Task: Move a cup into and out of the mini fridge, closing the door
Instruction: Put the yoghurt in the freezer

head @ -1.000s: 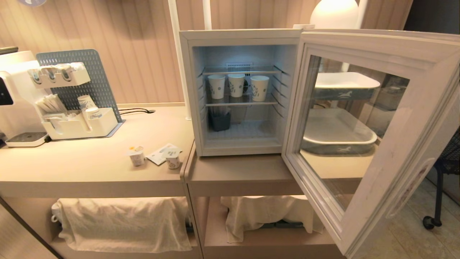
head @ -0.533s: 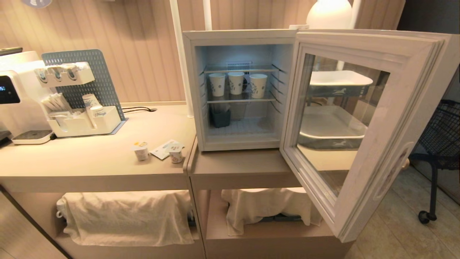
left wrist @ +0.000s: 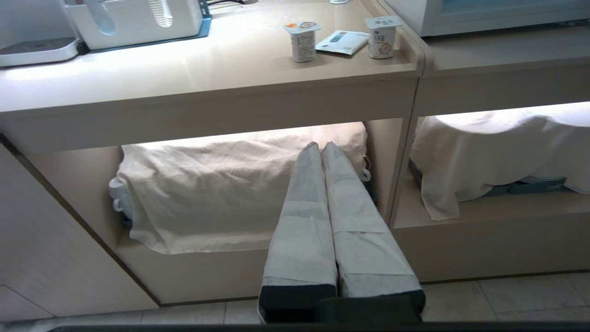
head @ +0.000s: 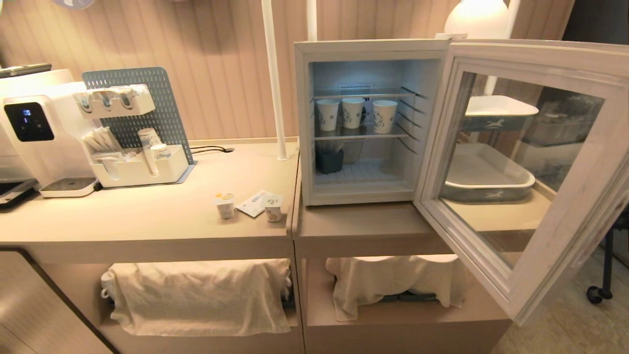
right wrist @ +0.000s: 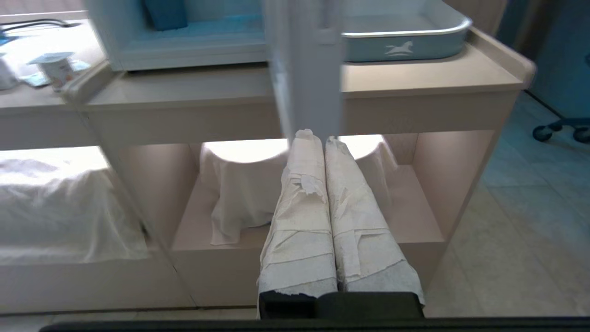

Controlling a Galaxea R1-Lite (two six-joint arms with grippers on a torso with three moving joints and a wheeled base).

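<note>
1. Mini fridge (head: pixel 361 196) on tabletop (head: pixel 147 221) found with door (head: pixel 521 162) wide open
2. Three cups (head: pixel 353 113) noted on middle shelf
3. Left gripper (left wrist: pixel 321 146) and right gripper (right wrist: pixel 314 136) closed, empty, parked low
4. Door closing judged outstanding

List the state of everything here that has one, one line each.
mini fridge: interior lit, three cups on its middle shelf
fridge door: swung wide open
three cups: upright
water dispenser: display lit
left tool: shut, empty
right tool: shut, empty
</note>
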